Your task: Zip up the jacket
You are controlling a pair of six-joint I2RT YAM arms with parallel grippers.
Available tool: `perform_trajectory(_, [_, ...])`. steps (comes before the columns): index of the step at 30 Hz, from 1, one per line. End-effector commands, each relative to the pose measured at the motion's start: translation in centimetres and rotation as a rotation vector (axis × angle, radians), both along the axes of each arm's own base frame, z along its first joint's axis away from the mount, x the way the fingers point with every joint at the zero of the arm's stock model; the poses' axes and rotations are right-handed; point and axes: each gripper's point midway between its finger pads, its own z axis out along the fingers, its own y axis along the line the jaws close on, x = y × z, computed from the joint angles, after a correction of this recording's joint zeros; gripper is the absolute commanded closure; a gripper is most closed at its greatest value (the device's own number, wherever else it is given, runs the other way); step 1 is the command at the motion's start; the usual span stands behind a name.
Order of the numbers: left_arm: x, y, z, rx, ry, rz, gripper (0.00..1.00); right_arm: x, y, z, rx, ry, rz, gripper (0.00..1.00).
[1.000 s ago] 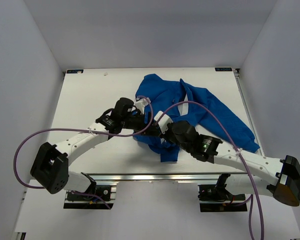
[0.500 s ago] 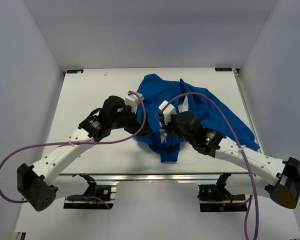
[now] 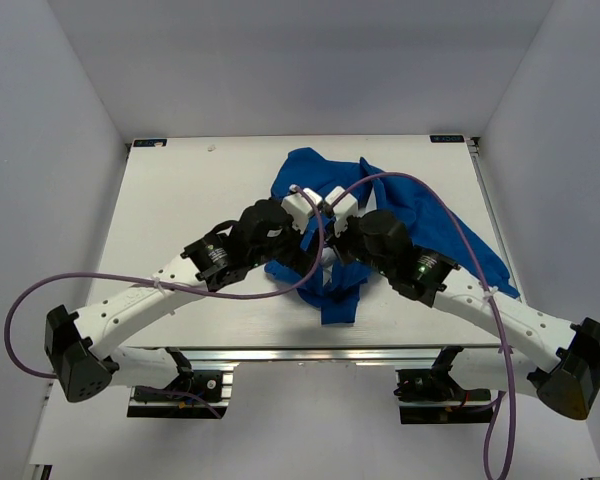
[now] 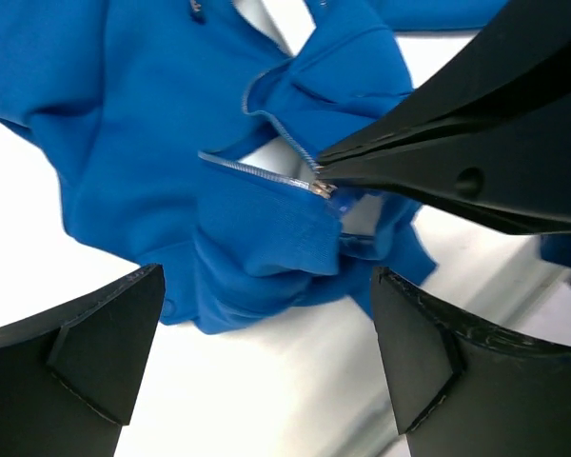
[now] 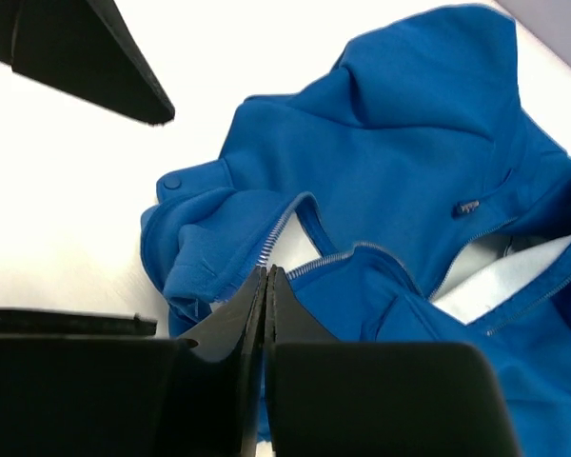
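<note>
On the white bench (image 3: 180, 190), toward its middle and right side, the jacket (image 3: 310, 170) is lying crumpled, one blue sleeve trailing toward the right edge. Both arms are reaching in over its near, left part, and their wrists are almost meeting above the cloth.

In the left wrist view, the left hand (image 4: 266, 276) is hovering above the jacket (image 4: 124, 114) with its two dark fingers (image 4: 105, 343) standing wide apart and gripping nothing. Between them the silver-grey zipper (image 4: 262, 171) is running in two separate lines that are joining at a small metal slider (image 4: 322, 188). Pale lining (image 4: 271, 150) is showing in the gap between the lines. The right hand (image 4: 324, 171) is coming in from the right, and its fingers are pressing tightly together with the tips right at that slider. Whether they are actually pinching it, I cannot tell.

In the right wrist view, the right hand (image 5: 266, 271) is showing the same closed tips, pointing at the spot where the two zipper (image 5: 278, 233) rows are meeting on the blue fleece (image 5: 409, 162). Folded cloth is bunching just left of the tips.
</note>
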Motion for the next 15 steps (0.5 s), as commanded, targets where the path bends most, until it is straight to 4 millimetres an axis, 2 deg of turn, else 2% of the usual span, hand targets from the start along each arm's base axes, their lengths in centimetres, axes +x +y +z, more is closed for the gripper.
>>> perform_trajectory(1, [0.4, -0.8, 0.5, 0.048, -0.084, -0.051, 0.02, 0.3, 0.9, 2.8, 0.074, -0.017, 0.022, 1.00])
perform_trajectory(2, [0.6, -1.2, 0.7, 0.046, -0.116, -0.070, 0.02, 0.4, 0.8, 2.9, 0.082, -0.011, 0.021, 1.00])
perform_trajectory(5, [0.5, -1.5, -0.6, 0.053, -0.123, -0.090, 0.05, 0.4, 0.6, 3.1, 0.108, 0.026, 0.019, 1.00])
perform_trajectory(8, [0.3, -1.8, -0.4, -0.002, -0.155, -0.106, 0.08, 0.8, 0.1, 2.9, 0.123, 0.059, 0.003, 1.00])
perform_trajectory(9, [0.1, -2.0, 0.5, -0.040, -0.179, -0.118, 0.10, 1.0, 0.0, 2.9, 0.129, 0.069, 0.006, 1.00])
perform_trajectory(10, [0.0, -2.0, 0.6, -0.051, -0.183, -0.124, 0.10, 1.0, -0.1, 2.7, 0.134, 0.081, 0.009, 1.00])
perform_trajectory(15, [-0.9, -2.0, 0.3, -0.068, -0.167, -0.156, 0.14, 1.3, -0.2, 2.1, 0.155, 0.147, 0.024, 1.00])
